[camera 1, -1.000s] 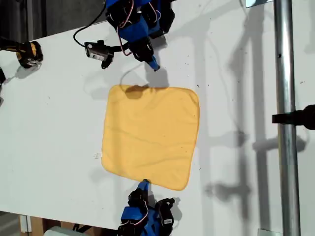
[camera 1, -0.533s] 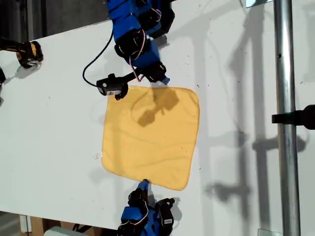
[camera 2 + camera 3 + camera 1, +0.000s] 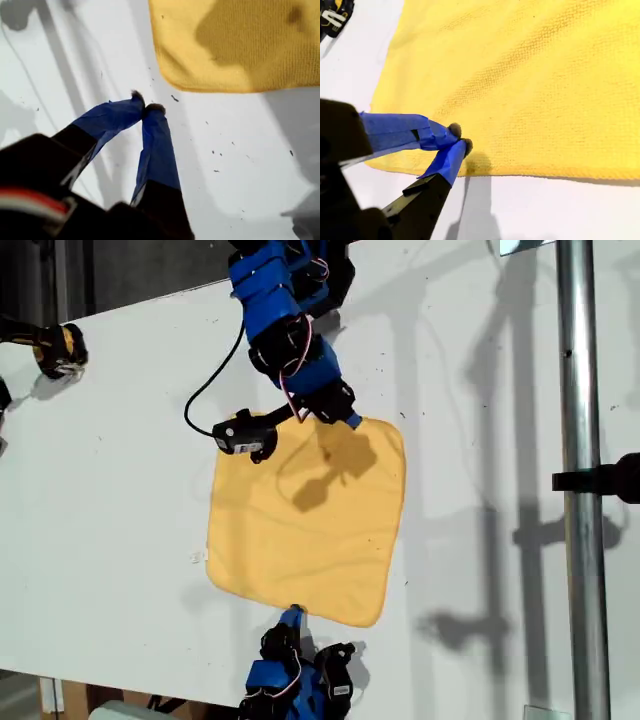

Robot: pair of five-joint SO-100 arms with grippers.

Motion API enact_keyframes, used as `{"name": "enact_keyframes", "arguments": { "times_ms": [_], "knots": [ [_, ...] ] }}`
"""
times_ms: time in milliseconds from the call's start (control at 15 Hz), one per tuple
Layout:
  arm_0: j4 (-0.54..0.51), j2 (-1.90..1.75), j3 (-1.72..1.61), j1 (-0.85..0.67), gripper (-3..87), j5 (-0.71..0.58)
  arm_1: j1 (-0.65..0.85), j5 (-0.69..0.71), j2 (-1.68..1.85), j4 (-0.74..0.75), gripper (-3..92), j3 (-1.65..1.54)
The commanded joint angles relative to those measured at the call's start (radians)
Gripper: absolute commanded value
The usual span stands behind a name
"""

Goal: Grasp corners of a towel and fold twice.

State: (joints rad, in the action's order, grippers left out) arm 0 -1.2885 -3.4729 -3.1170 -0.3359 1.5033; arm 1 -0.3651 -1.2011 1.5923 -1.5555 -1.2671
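**Towel flat, both jaws closed, no corner gripped yet**

The towel (image 3: 300, 530) lies spread flat and unfolded on the bench (image 3: 120, 490). My first gripper (image 3: 352, 422) is held at the towel's far edge in the exterior view, jaws pressed together and empty, probably to be lined up with a rounded corner (image 3: 162, 70). My second gripper (image 3: 291, 613) is parked at the near edge, jaws likewise pressed together, gripping nothing. The jaws must be spread before any corner is pinched.

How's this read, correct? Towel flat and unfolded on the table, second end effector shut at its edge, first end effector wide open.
Not quite: my first end effector is shut, tips touching with nothing between, as the first wrist view shows. The towel lies flat and unfolded, and my second end effector is shut at its edge.
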Motion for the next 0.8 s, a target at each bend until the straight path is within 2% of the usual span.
{"name": "enact_keyframes", "arguments": {
  "times_ms": [0, 67, 133, 267, 400, 733],
  "knots": [
    [0.005, -0.003, -0.003, 0.006, -1.4, -0.011, -0.011, 0.069, 0.066, 0.031, 20.7, 0.038],
    [0.006, -0.003, -0.003, 0.006, -1.4, -0.012, -0.008, 0.135, 0.075, 0.049, 24.3, 0.037],
    [0.006, -0.003, -0.003, 0.009, -1.4, -0.012, -0.005, 0.15, 0.094, 0.052, 31.4, 0.037],
    [0.008, -0.003, -0.003, 0.011, -1.4, -0.014, 0.006, 0.181, 0.129, 0.057, 37.1, 0.037],
    [0.008, -0.003, -0.003, 0.012, -1.4, -0.017, 0.018, 0.175, 0.11, 0.011, 37.7, 0.018],
    [0.008, -0.003, -0.003, 0.012, -1.4, -0.02, 0.002, 0.103, -0.178, 0.044, 40.3, -0.003]
  ]
}}
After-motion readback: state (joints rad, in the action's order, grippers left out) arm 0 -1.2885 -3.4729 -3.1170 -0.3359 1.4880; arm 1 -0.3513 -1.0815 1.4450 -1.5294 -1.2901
